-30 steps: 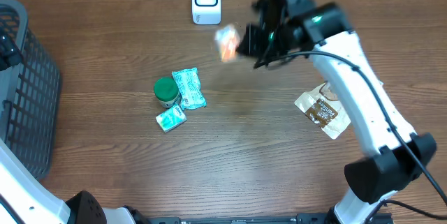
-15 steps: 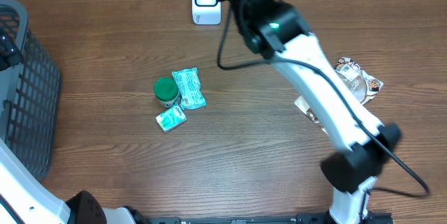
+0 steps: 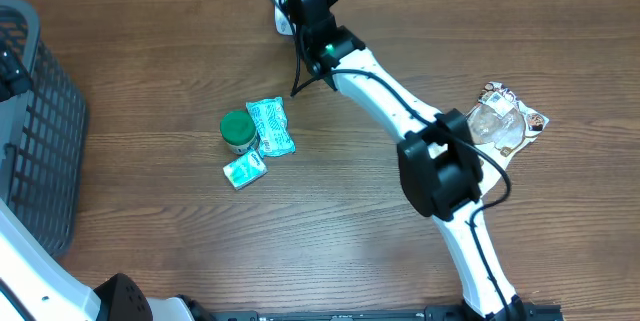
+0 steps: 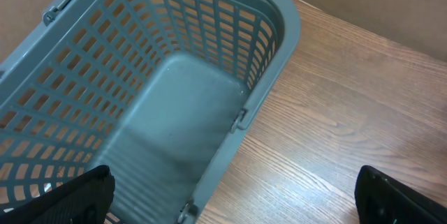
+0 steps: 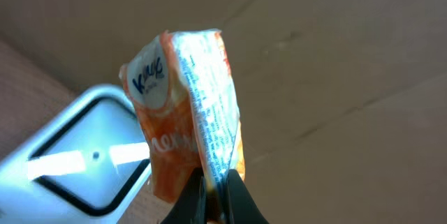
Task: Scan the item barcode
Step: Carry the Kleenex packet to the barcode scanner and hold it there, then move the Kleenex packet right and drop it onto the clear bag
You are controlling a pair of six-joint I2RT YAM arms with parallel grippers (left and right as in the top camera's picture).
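Orange packet (image 5: 192, 105) up at the scanner (image 5: 84, 158)!
The right gripper (image 5: 215, 203) pinches the packet's lower end, its long axis upright above the fingers and just right of the scanner's face. The left gripper (image 4: 234, 199), fingers spread, hangs over the basket (image 4: 283, 25), well away from the scanner.

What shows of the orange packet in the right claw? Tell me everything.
The orange packet is a glossy, crinkled pouch: orange, with a white patch bearing a blue logo and a pale seam strip of fine print facing the wrist camera. It stands upright, pinched at its bottom edge by the shut right claw. The white scanner, with a dark-framed window, lies behind it at lower left; whether they touch cannot be told. No barcode is legible.
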